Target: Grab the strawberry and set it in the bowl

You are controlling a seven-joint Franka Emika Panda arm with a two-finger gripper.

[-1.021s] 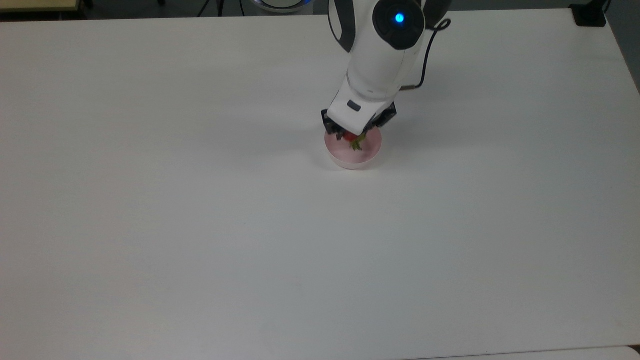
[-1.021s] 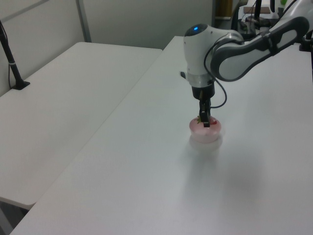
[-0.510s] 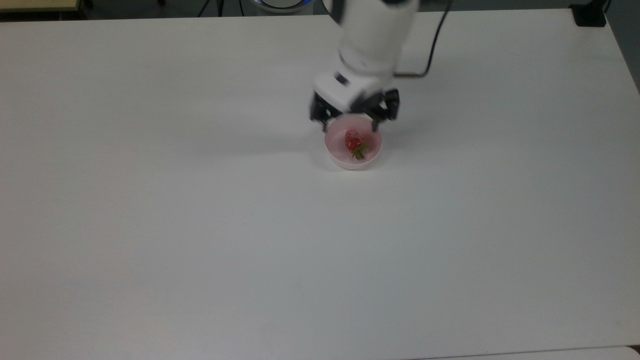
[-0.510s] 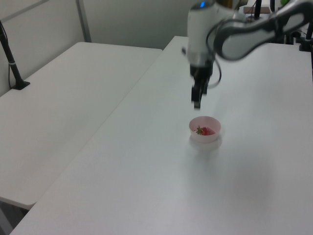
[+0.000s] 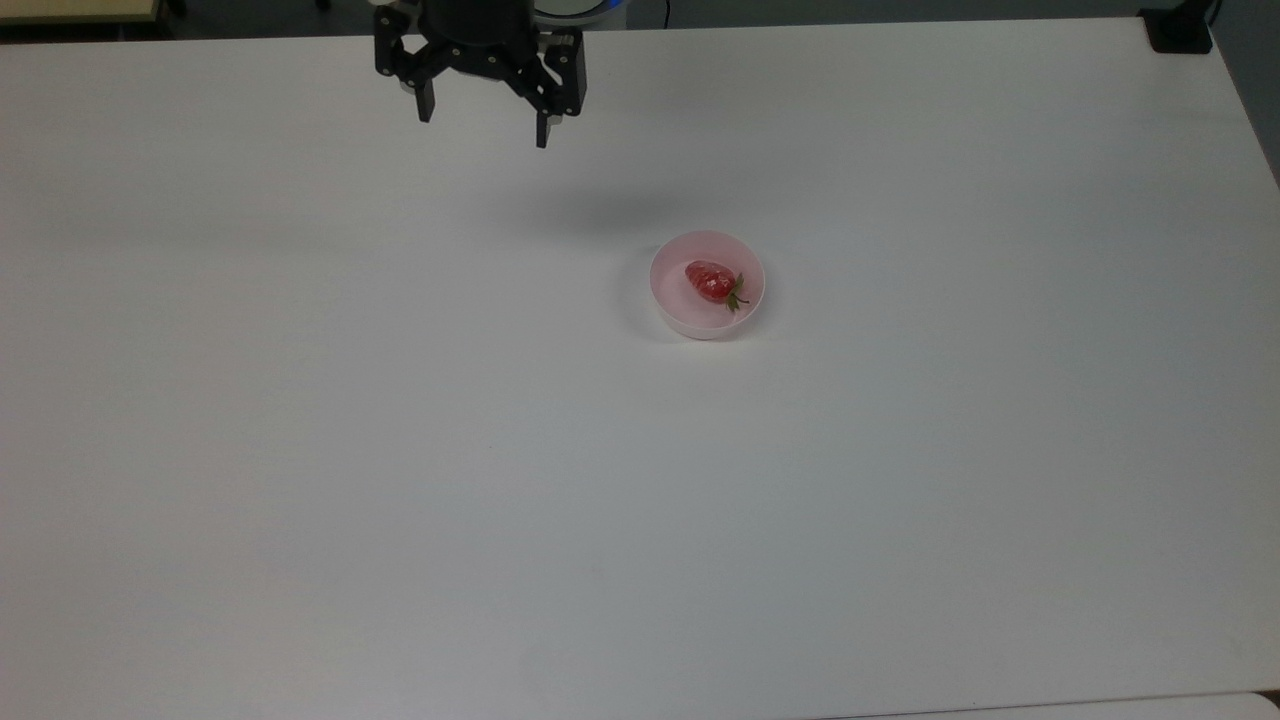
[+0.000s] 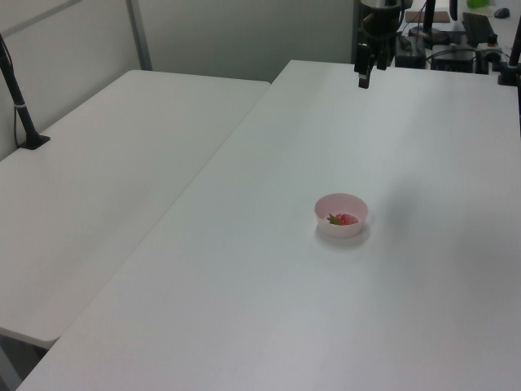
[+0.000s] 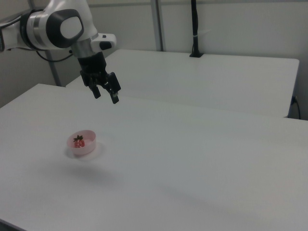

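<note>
Red against pale pink, the strawberry (image 5: 711,282) now lies on its side inside the bowl (image 5: 672,307), where a second ago your gripper (image 5: 483,124) was still holding it just above the rim. Since then the fingers have spread wide, let go and risen well clear; they hang empty, high and far from the bowl on the white table (image 5: 400,450). You can judge the placement done.

Two white tables (image 6: 122,163) side by side, pale partition wall (image 7: 231,24) behind, black pole (image 7: 194,29) clamped upright.
</note>
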